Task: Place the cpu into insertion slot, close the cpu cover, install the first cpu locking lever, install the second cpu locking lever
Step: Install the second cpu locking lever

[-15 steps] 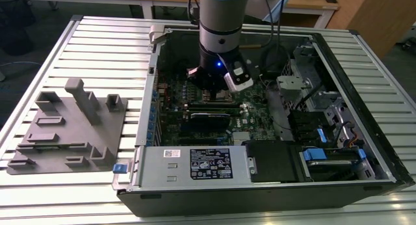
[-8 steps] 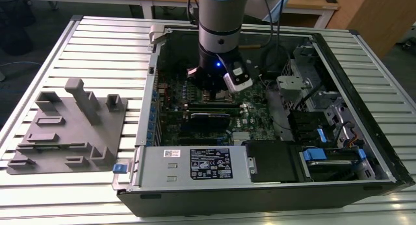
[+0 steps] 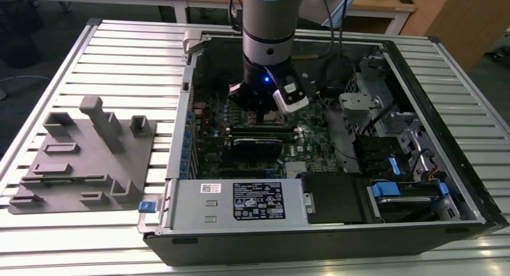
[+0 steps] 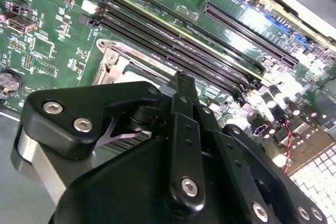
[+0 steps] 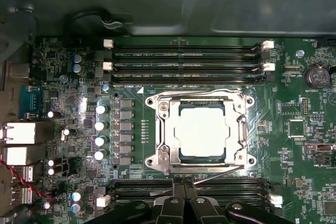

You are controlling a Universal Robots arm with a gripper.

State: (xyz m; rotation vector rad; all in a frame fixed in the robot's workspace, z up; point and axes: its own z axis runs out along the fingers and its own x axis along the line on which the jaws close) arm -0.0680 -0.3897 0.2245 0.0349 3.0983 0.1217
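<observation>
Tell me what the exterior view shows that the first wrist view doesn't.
The exterior view takes in the whole open computer case, the slatted table, a grey holder block and the arm reaching into the case. The first wrist view looks straight down on the cpu sitting in the insertion slot, with the cpu cover closed around it. Both show the green circuit board and the long black memory slots.

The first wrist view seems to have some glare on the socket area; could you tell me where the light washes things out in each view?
In the first wrist view, glare bleaches the cpu top nearly white inside the cpu cover; in the second wrist view, the claw body looms dark in the foreground; in the exterior view, the case interior sits in shadow.
</observation>
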